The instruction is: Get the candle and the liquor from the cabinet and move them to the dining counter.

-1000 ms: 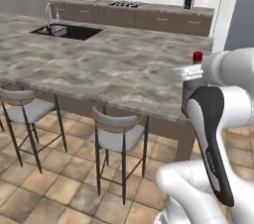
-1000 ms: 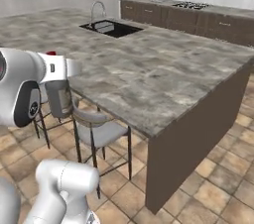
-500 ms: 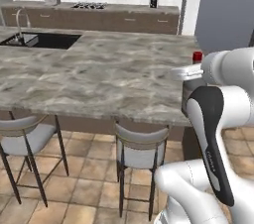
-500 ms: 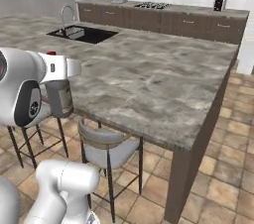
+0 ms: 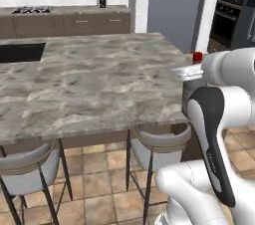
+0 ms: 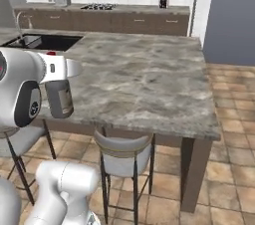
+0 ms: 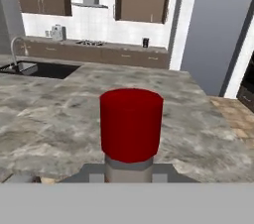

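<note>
At the near edge of the island (image 6: pixel 149 79), my gripper (image 6: pixel 59 69) is clenched on the bottle (image 6: pixel 60 98), red cap (image 7: pixel 131 123) filling my hand view. It hangs beside the marble edge, not yet over it. I judge the carry nearly done: I'd keep it upright, reach in past the edge, lower until the base sits flat, then release. Count: one bottle, one island, two stools (image 6: pixel 122 155) that I can make out, one sink (image 6: pixel 42 42).
</note>
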Controlling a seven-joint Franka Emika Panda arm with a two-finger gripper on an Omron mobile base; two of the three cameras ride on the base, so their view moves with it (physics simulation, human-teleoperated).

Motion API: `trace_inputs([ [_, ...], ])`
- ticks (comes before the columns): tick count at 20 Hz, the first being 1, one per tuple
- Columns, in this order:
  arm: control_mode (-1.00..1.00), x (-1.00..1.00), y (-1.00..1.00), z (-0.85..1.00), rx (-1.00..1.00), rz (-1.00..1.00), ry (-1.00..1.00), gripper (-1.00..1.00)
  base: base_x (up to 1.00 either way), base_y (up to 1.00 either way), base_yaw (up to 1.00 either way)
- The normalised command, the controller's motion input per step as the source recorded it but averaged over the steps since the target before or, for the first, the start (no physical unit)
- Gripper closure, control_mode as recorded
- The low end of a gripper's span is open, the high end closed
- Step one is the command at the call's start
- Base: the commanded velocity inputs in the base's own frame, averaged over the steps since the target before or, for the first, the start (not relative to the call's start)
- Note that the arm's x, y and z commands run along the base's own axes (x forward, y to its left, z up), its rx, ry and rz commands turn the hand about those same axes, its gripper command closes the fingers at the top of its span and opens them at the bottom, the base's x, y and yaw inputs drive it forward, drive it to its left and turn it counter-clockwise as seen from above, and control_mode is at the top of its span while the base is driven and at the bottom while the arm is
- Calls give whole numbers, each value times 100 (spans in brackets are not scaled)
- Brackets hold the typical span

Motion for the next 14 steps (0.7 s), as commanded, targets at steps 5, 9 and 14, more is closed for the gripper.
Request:
trace_inputs([
  [5, 100, 0, 0, 0, 0, 0, 0, 100, 19, 100, -50],
  [9, 100, 0, 0, 0, 0, 0, 0, 100, 23, 100, -27],
  [14, 100, 0, 0, 0, 0, 0, 0, 100, 23, 89, 20],
])
